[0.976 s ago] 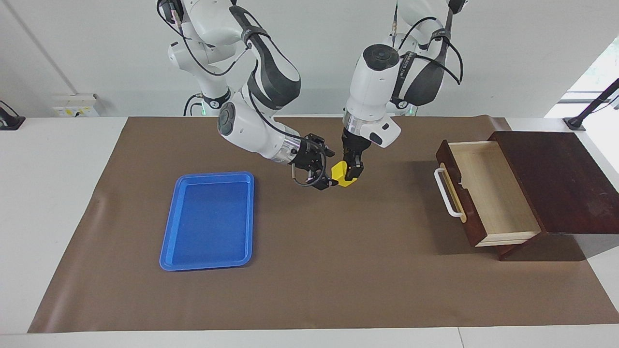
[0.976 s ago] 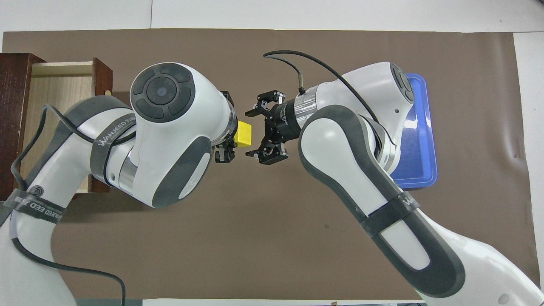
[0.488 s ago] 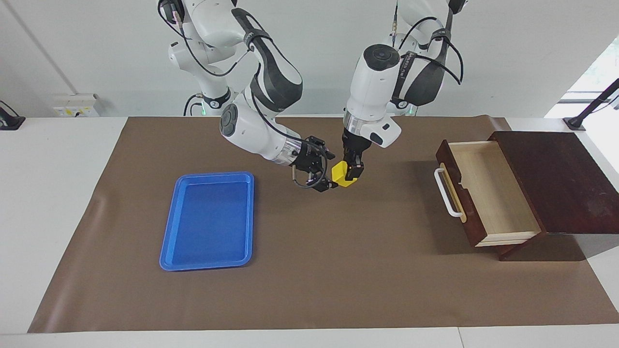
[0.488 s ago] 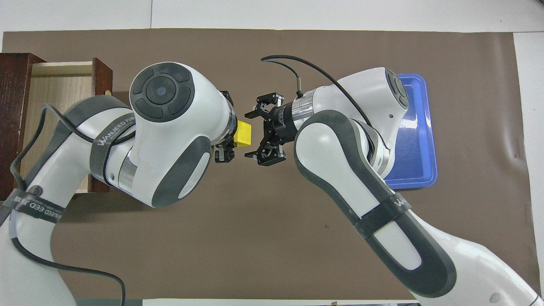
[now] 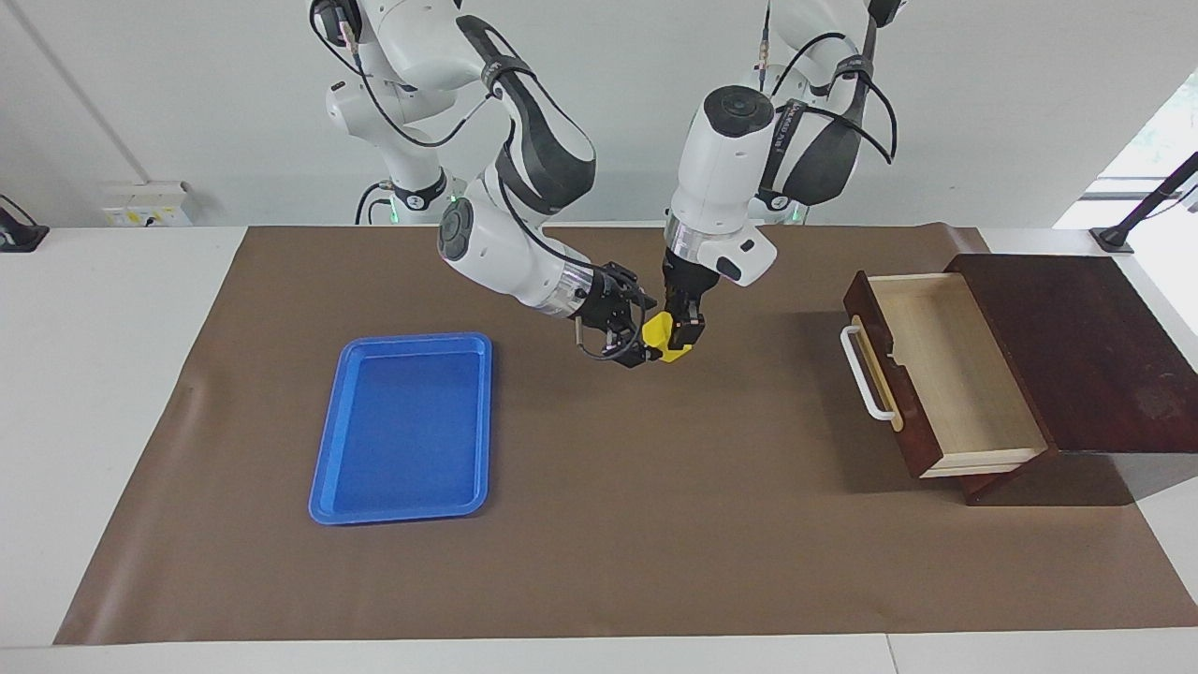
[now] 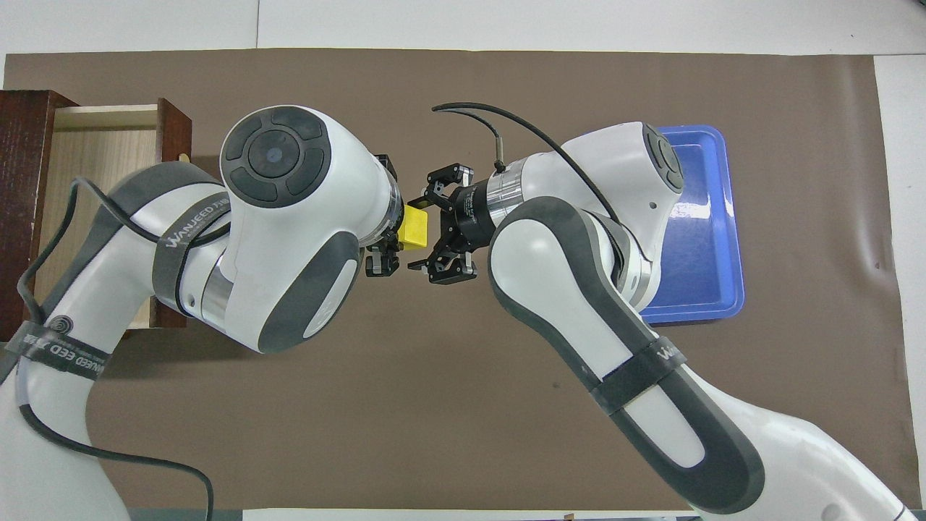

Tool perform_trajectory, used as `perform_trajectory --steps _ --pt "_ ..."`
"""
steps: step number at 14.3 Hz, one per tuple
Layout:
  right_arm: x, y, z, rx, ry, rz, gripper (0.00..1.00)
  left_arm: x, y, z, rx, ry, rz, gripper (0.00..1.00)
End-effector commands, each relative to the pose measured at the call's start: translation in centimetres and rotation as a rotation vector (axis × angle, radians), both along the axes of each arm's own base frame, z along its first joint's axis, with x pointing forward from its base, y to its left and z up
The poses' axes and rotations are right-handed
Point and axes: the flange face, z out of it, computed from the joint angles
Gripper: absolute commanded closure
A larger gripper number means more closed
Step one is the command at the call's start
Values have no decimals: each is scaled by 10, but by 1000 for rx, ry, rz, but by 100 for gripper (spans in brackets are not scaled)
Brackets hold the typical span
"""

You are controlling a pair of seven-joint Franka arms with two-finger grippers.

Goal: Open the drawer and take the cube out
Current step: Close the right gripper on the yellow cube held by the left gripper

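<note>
Now | step: handover above mid-bench mat | advice: right end effector (image 5: 644,339), fingers partly apart around the cube (image 5: 661,336), should seat squarely on free faces before left end effector (image 5: 685,329), clamped on it, lets go | cube: small bright yellow block, held aloft | drawer (image 5: 936,374): pulled open, pale interior bare

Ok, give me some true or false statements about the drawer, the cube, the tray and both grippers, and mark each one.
1. The drawer is pulled open. True.
2. The cube lies inside the drawer. False: the left gripper holds it in the air over the brown mat.
3. The blue tray holds nothing. True.
4. The right gripper waits over the tray. False: it is right at the cube.
</note>
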Motion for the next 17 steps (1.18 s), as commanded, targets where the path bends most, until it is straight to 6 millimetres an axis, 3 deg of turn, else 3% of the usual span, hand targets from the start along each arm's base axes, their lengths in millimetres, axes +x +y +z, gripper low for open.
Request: perform_trajectory --steps 1,2,3,4,16,17 --pt "-3 1 -1 9 -16 -1 46 0 1 3 15 -11 12 100" --pt "-2 1 -1 8 -16 -2 60 0 1 3 14 -13 12 100" --pt "-3 1 -1 9 -15 0 89 0 1 3 14 -13 12 100" --pt "-3 2 -2 9 -15 3 100 0 1 3 15 -11 12 100" --pt "6 -21 2 8 0 2 100 2 5 3 16 -12 12 100" --pt "6 -21 2 8 0 2 100 2 5 3 16 -12 9 87"
